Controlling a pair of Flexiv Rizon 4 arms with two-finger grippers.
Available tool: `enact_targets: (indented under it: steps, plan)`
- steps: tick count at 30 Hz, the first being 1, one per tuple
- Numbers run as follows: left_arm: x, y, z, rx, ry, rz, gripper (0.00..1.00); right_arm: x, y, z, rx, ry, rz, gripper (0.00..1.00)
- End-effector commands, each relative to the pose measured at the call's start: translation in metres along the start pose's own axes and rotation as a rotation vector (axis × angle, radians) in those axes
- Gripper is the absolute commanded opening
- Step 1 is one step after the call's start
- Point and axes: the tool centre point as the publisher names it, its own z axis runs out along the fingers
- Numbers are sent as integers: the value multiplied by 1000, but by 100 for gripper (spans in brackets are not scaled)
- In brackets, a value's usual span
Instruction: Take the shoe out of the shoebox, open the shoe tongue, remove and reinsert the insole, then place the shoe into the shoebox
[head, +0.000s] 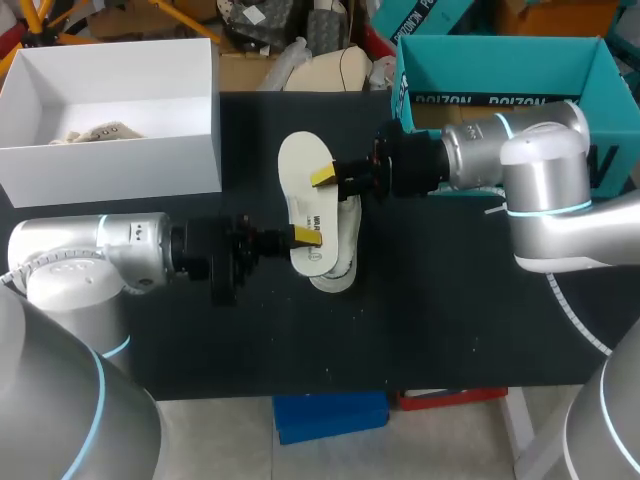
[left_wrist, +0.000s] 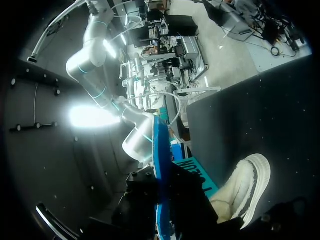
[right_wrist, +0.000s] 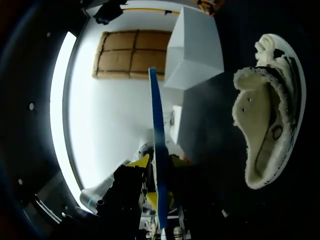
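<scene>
A white insole (head: 300, 165) with a blue underside hangs over the middle of the table, above the cream shoe (head: 337, 277). My left gripper (head: 305, 236) is shut on the insole's near end. My right gripper (head: 323, 177) is closed on its right edge, farther along. In the left wrist view the insole (left_wrist: 162, 165) shows edge-on between the dark fingers, and the shoe (left_wrist: 245, 190) lies on its side beside them. In the right wrist view the insole's blue edge (right_wrist: 158, 150) runs between the yellow tips of my right gripper (right_wrist: 157, 172), with the shoe (right_wrist: 265, 130) off to one side.
The open white shoebox (head: 110, 160) stands at the back left with pale stuffing (head: 100, 130) inside; it also shows in the right wrist view (right_wrist: 195, 45). A teal box (head: 500, 60) stands at the back right. The black table (head: 400, 320) is bare toward the front.
</scene>
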Motion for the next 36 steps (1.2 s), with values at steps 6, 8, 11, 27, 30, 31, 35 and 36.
enact_targets:
  steps: [6,8,11,27,30,31,35,36]
  plan:
    - [0,-1,1,-6,3,3,0,-1,0,3,1,-34,3,0]
    - [0,-1,1,-6,3,3,0,-1,0,3,1,-34,3,0]
    - [0,-1,1,-6,3,3,0,-1,0,3,1,-34,3,0]
    - [-9,-7,-51,-85,186,67,100,-1,0,3,1,-34,3,0]
    - [-16,-6,-59,-112,263,85,100,-1,0,3,1,-34,3,0]
    - [-19,-5,-61,-121,296,90,100,-1,0,3,1,-34,3,0]
    - [-32,2,-58,-163,439,102,100,-1,0,3,1,-34,3,0]
    - [-36,3,-56,-168,463,104,100,-1,0,3,1,-34,3,0]
